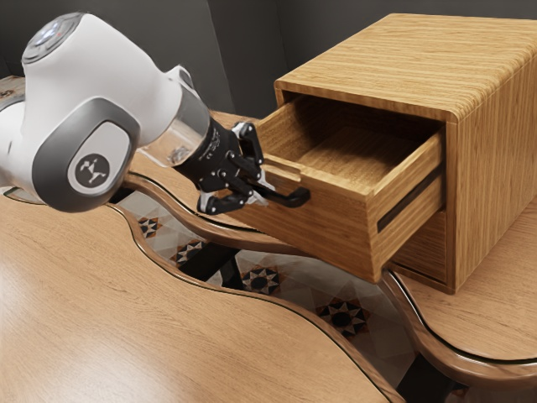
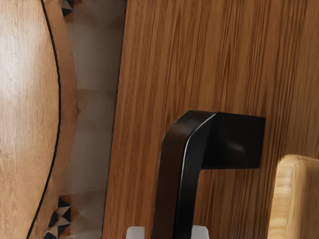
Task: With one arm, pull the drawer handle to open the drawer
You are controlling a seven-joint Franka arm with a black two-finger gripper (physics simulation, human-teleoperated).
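A wooden cabinet (image 1: pixel 495 143) stands at the exterior view's right, and its upper drawer (image 1: pixel 336 227) is pulled partly out toward the left. The drawer's inside (image 1: pixel 361 155) holds nothing. A black bar handle (image 1: pixel 289 198) sticks out from the drawer front. My gripper (image 1: pixel 252 190) is shut on this handle. In the wrist view the handle (image 2: pixel 184 169) runs down the drawer front (image 2: pixel 199 59) and passes between my pale finger pads (image 2: pixel 135 232).
The cabinet rests on a curved wooden table (image 1: pixel 495 336). A second wavy-edged wooden table (image 1: pixel 126 327) lies under my arm. A narrow gap with patterned floor tiles (image 1: pixel 268 279) separates the two tables, just below the drawer.
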